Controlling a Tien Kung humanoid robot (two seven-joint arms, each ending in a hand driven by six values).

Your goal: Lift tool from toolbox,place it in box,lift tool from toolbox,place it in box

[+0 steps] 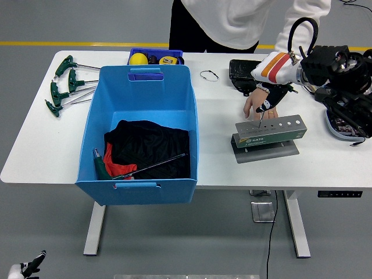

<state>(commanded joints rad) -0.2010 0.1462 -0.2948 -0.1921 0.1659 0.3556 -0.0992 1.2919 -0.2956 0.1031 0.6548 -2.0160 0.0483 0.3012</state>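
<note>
I'm drawing a T-handle tool out of the toolbox, the grey holed rack on the right of the worktop. Its thin shaft is showing just above the rack's top, near the left-end holes; can't tell if the tip is fully clear. My right hand is clenched on the tool's handle, directly over the rack. A person's hand is resting flat on the worktop just behind the rack, prob. steadying it.

To do this well: I'm judging the pull should go straight along the shaft's axis, no sideways lean, else the rack tips or the shaft binds. Only swing left once the tip is clear.

Target is the blue box, well apart to the left; one green-handled tool is already lying in it on dark cloth. More T-handle tools are lying at the far-left corner. My left hand is hanging low at bottom left, below worktop level, fingers loose, holding nothing.
</note>
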